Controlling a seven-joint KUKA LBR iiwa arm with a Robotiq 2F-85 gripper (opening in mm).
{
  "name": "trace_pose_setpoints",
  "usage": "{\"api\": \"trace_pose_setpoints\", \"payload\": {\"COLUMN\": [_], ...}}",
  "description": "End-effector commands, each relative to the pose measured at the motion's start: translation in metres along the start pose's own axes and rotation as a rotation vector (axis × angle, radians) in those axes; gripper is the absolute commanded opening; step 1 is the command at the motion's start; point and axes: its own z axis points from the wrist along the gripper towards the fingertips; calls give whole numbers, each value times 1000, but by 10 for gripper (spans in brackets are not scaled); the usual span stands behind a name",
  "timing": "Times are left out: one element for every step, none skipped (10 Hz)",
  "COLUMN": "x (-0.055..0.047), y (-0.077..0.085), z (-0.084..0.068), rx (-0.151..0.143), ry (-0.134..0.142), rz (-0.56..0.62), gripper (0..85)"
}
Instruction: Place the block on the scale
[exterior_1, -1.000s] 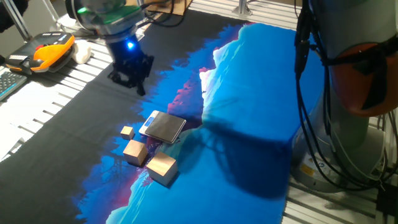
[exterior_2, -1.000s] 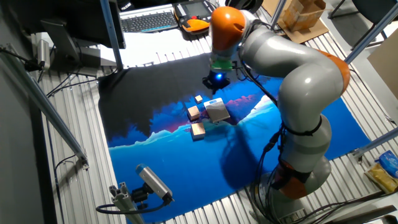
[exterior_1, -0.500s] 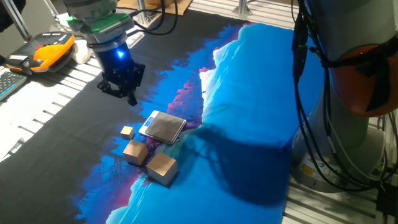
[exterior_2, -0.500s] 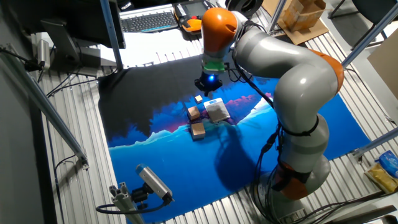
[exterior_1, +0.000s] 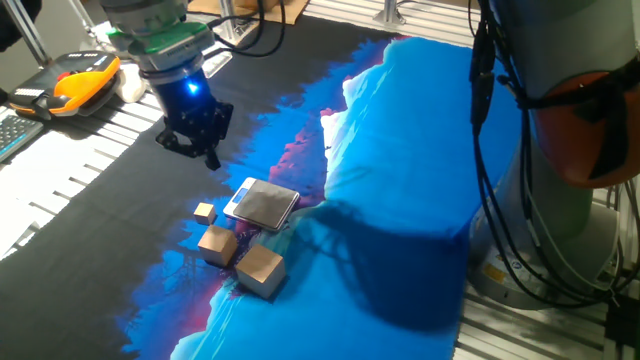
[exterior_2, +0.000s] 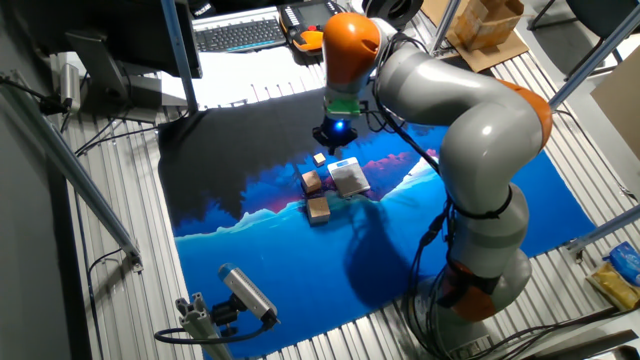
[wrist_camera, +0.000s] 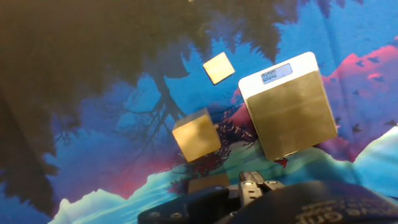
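The block sits on the cloth just in front of the scale, untouched, beside the medium cube. The gripper hangs above, well apart and empty; finger spread can't be read. Judged step: approach. Next: descend over the largest cube.

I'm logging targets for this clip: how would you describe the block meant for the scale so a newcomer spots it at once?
Start at the blue-and-black printed cloth on the table and find the scale, a flat square with a dark plate and white rim. Three tan wooden cubes lie beside it. The block is the largest, standing at the end of the row, farthest from the tool.
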Motion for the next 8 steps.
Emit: {"api": "trace_pose_setpoints", "payload": {"x": [10, 21, 29, 33, 35, 38, 41, 43], "y": [3, 5, 7, 9, 11, 11, 12, 13], "z": [4, 11, 18, 23, 29, 38, 47, 54], "rx": [4, 22, 36, 50, 51, 51, 48, 38], "ry": [-10, -29, -34, -32, -26, -26, -35, -37], "rz": [9, 9, 4, -14, -22, -23, -21, -18], "gripper": [0, 0, 0, 0, 0, 0, 0, 0]}}
